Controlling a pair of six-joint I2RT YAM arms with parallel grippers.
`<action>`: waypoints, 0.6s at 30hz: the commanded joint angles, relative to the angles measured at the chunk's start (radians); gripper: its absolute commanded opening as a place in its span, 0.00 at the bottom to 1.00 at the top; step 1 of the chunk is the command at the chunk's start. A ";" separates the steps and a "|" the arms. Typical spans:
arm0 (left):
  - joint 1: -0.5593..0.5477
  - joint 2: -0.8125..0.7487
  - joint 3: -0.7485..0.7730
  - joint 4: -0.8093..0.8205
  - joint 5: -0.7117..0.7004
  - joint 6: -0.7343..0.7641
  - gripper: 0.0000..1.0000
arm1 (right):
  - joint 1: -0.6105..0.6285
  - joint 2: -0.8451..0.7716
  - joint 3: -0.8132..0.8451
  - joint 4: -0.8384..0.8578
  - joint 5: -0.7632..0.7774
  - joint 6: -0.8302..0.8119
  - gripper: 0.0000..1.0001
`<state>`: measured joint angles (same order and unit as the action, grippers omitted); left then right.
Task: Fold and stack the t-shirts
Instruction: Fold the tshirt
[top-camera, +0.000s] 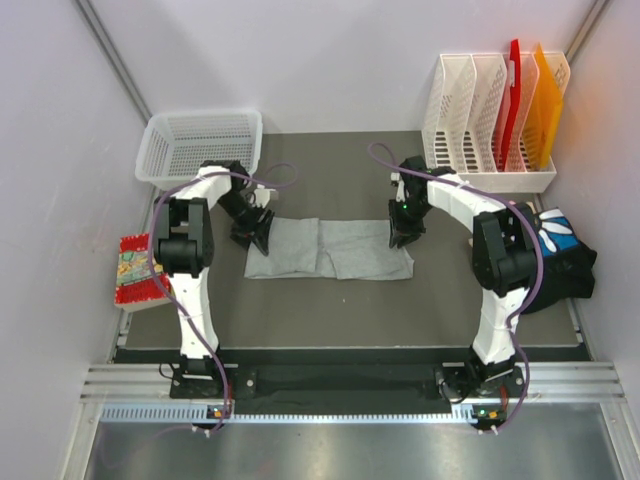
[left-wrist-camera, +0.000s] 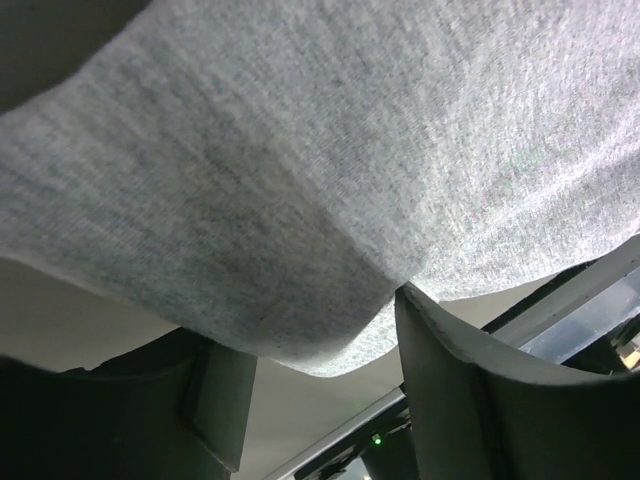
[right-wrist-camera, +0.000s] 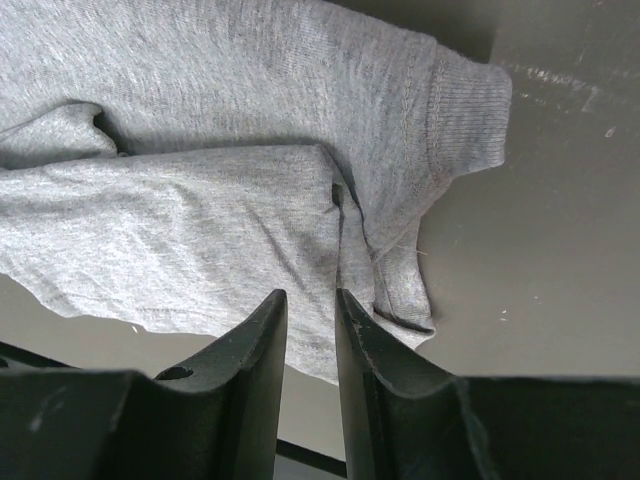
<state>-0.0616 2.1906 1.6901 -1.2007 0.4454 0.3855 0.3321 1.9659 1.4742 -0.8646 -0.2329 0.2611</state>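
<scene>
A light grey t-shirt (top-camera: 330, 250) lies folded into a long strip across the middle of the dark mat. My left gripper (top-camera: 252, 232) is at its left end. In the left wrist view the grey cloth (left-wrist-camera: 320, 170) fills the frame and its edge sags over the wide gap between my fingers (left-wrist-camera: 470, 390), so the jaws are open. My right gripper (top-camera: 403, 235) is at the shirt's right end. In the right wrist view its fingers (right-wrist-camera: 255, 350) stand a narrow gap apart over the shirt's near edge (right-wrist-camera: 200, 240), beside the collar, with nothing pinched between them.
A pile of other shirts, black and blue-and-white (top-camera: 555, 255), lies at the right edge beside the right arm. A white basket (top-camera: 200, 145) stands at the back left and a white file rack (top-camera: 495, 125) at the back right. A red patterned item (top-camera: 138, 270) sits off the mat's left edge.
</scene>
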 joint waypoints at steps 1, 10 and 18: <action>0.003 0.000 -0.006 0.024 0.036 0.000 0.58 | 0.008 -0.059 0.044 -0.004 0.007 -0.014 0.26; 0.005 -0.032 -0.044 0.010 0.016 0.013 0.66 | 0.010 -0.078 0.003 0.016 0.006 -0.013 0.25; 0.005 -0.014 -0.001 -0.022 0.071 0.015 0.65 | 0.010 -0.081 -0.023 0.030 0.003 -0.006 0.25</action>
<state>-0.0589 2.1796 1.6695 -1.2144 0.4679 0.3874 0.3321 1.9381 1.4528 -0.8520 -0.2329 0.2615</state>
